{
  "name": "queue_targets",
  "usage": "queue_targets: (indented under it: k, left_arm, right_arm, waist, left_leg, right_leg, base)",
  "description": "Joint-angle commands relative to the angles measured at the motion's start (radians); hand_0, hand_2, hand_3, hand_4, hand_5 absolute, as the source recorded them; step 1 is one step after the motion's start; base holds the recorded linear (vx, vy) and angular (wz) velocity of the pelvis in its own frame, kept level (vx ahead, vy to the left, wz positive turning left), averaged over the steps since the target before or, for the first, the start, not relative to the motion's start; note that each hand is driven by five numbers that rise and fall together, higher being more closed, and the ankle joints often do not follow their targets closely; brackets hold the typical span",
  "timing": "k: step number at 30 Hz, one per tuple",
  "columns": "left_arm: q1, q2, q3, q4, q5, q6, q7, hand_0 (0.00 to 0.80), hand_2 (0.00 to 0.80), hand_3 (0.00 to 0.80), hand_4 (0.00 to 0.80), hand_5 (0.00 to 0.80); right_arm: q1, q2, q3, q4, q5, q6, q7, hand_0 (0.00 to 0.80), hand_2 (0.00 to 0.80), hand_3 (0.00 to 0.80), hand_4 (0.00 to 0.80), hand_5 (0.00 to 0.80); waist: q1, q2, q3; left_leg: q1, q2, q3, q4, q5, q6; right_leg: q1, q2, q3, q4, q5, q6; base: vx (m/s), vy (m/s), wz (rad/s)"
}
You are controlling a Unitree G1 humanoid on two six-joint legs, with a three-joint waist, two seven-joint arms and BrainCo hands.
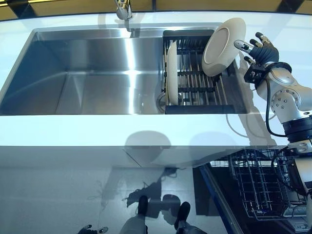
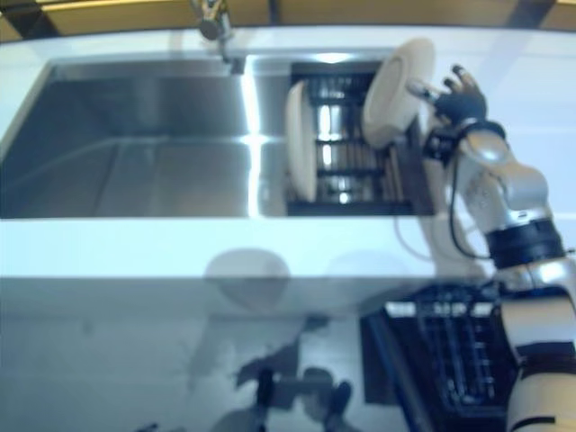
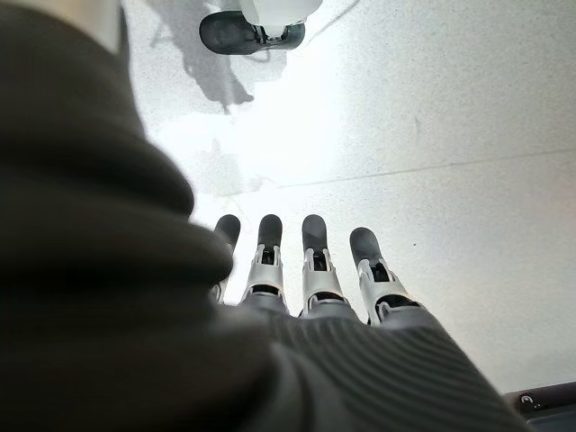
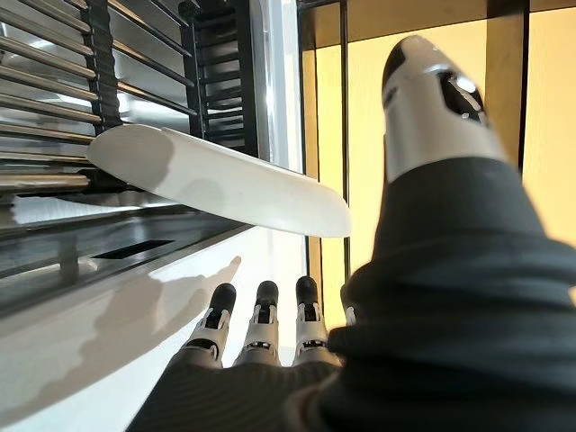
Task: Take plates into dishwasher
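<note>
Right hand (image 1: pixel 261 51): fingers straight and spread, beside a tilted white plate (image 1: pixel 222 46) over the drying rack (image 1: pixel 197 85); contact apparently nil. Second plate (image 1: pixel 171 73): upright in rack. Dishwasher basket (image 1: pixel 261 187): below worktop (image 1: pixel 122 129). Left hand (image 3: pixel 306 270): fingers straight, over floor.

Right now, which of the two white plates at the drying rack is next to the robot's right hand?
The tilted plate at the rack's right end, beside the right hand's open fingers. The other plate stands on edge at the rack's left end, far from it.
</note>
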Motion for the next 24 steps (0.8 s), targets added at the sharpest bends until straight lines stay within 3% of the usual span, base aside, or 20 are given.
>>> queue_targets:
  k: [1, 24]
  left_arm:
    - [0.019, 0.037, -0.053, 0.029, -0.023, -0.014, 0.0, 0.0, 0.0, 0.0, 0.0, 0.0]
    - [0.038, 0.031, -0.058, 0.025, -0.061, -0.029, -0.007, 0.0, 0.0, 0.0, 0.0, 0.0]
  right_arm:
    - [-0.131, -0.034, 0.056, -0.013, 0.02, -0.071, -0.004, 0.0, 0.0, 0.0, 0.0, 0.0]
    - [-0.139, -0.033, 0.048, -0.003, 0.046, -0.101, -0.015, 0.0, 0.0, 0.0, 0.0, 0.0]
  waist:
    - [0.005, -0.003, -0.022]
    - [0.017, 0.007, 0.001]
  left_leg:
    - [-0.027, -0.037, 0.005, -0.007, -0.05, 0.036]
    - [-0.038, -0.036, 0.005, -0.007, -0.046, 0.034]
  right_leg:
    - [0.03, -0.007, -0.043, 0.0, -0.074, 0.033]
    - [0.028, -0.01, -0.062, 0.0, -0.075, 0.031]
  base:
    - [0.0, 0.0, 0.0]
    - [0.0, 0.0, 0.0]
